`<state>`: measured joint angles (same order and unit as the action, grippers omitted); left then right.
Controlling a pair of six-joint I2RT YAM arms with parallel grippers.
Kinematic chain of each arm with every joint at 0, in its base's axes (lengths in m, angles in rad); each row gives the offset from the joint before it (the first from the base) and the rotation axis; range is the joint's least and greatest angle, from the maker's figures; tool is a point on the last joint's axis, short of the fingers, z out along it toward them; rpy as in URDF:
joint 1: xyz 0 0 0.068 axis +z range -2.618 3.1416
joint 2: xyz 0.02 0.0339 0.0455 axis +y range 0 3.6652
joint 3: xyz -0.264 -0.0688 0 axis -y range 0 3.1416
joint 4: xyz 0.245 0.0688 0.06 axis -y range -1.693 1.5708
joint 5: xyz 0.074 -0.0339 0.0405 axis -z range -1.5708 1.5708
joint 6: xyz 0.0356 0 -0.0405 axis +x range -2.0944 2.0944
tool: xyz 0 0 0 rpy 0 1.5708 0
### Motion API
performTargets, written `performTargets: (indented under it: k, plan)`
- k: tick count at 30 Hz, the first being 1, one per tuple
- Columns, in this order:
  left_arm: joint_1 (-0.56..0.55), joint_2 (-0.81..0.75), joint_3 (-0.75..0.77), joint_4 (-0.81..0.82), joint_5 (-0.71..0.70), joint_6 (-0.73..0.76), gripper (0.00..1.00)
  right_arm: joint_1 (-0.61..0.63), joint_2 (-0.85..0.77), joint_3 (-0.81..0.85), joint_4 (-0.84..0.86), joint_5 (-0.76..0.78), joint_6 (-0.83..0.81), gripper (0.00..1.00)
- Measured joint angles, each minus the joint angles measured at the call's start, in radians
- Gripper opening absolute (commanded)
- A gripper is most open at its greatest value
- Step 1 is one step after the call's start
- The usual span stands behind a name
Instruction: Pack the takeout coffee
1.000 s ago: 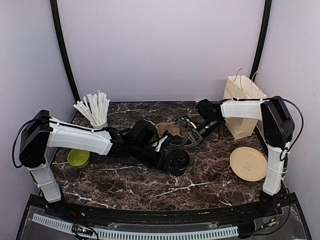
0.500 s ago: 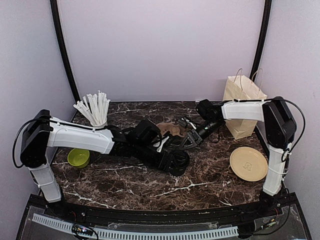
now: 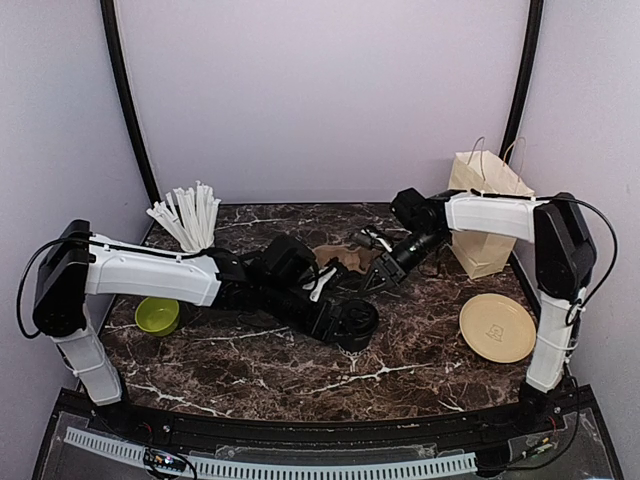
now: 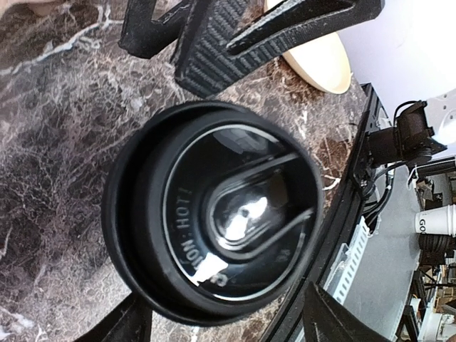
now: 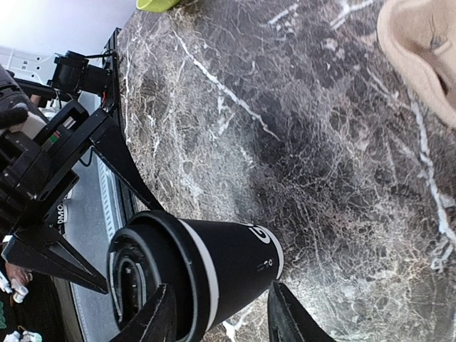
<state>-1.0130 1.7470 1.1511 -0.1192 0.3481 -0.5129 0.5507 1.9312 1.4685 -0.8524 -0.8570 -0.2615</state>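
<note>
Right now the coffee cup (image 3: 352,322) stands upright in the middle of the table (image 3: 250,370). My left gripper (image 4: 224,296) straddles its top end; whether it grips, I cannot tell. My right gripper (image 5: 219,299) hovers close by, fingers apart and empty.

Marble table (image 3: 250,365) carries bowl (image 3: 157,316), plate (image 3: 496,327), paper bag (image 3: 484,215), straw cup (image 3: 196,240), upright takeout coffee (image 5: 214,263)

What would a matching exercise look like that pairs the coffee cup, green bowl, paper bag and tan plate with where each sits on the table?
Things:
1. coffee cup
2. green bowl
3. paper bag
4. tan plate

Places:
A. far right corner
B. near left side
C. middle of the table
D. near right side

Pairs: 1-C, 2-B, 3-A, 4-D
</note>
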Motion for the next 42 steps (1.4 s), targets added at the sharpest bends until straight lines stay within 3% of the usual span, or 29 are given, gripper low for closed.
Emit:
performTargets:
  k: [10, 18, 24, 42]
  plan:
    - [0.0, -0.092, 0.026, -0.039, -0.009, 0.047, 0.78, -0.029, -0.096, 0.006, -0.045, 0.018, -0.04, 0.5]
    - [0.059, -0.101, 0.072, -0.077, -0.077, 0.053, 0.73, -0.038, -0.261, -0.243, -0.018, 0.045, -0.067, 0.55]
    - [0.128, -0.076, 0.071, 0.011, -0.066, 0.027, 0.7, -0.017, -0.257, -0.309, 0.002, 0.044, -0.072, 0.56]
    - [0.126, 0.069, 0.015, 0.175, 0.076, -0.004, 0.63, 0.018, -0.172, -0.267, 0.016, -0.004, -0.085, 0.59]
